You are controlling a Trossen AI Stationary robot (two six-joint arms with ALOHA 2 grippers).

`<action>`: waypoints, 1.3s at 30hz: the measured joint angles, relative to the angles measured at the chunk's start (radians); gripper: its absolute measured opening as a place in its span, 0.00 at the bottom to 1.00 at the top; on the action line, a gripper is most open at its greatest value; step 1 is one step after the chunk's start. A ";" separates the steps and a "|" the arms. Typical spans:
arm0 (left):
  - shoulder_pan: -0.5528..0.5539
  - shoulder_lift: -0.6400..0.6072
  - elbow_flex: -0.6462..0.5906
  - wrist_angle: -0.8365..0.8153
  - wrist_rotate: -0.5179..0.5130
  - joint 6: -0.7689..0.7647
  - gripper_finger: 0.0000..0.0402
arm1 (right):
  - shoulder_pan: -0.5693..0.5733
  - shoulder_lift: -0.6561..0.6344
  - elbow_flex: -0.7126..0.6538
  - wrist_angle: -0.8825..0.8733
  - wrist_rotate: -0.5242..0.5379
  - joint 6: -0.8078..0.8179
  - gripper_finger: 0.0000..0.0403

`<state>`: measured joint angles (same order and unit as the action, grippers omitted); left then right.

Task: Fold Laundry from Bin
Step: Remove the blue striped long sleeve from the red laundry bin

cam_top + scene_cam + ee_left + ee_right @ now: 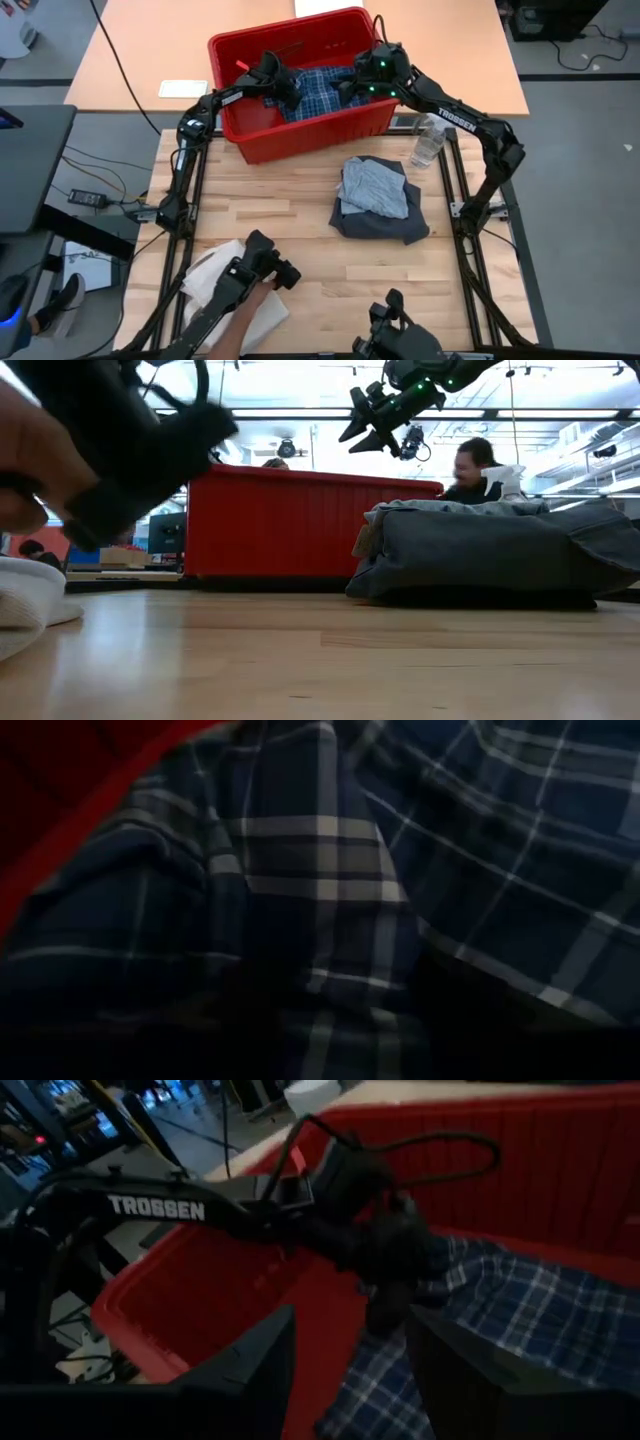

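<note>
The likeliest slip, as I judge it, is a poor catch: the left gripper [285, 85] is down in the bin [250, 140] over the plaid shirt [320, 95], and its fingers are partly open, though I cannot tell whether they are closing, so a grab might pinch one loose fold and drag the rest over the rim. The right gripper [350, 1370], its fingers apart and empty, hangs above the bin's right side, near enough to tangle cloth or arms. The shirt lies crumpled, blue with white lines, upper centre of the high view. Folded grey garments [378, 200] sit stacked on the desk [300, 200].
</note>
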<state>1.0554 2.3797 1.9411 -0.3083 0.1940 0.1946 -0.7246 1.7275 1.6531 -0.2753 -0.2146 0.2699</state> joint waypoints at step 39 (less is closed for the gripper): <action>-0.017 -0.273 0.416 -0.180 0.427 -0.085 0.01 | -0.202 -0.018 0.000 0.071 -0.359 0.193 0.47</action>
<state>1.0379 2.1064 2.3575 -0.4886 0.6208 0.1091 -0.9268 1.7092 1.6531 -0.2041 -0.5732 0.4627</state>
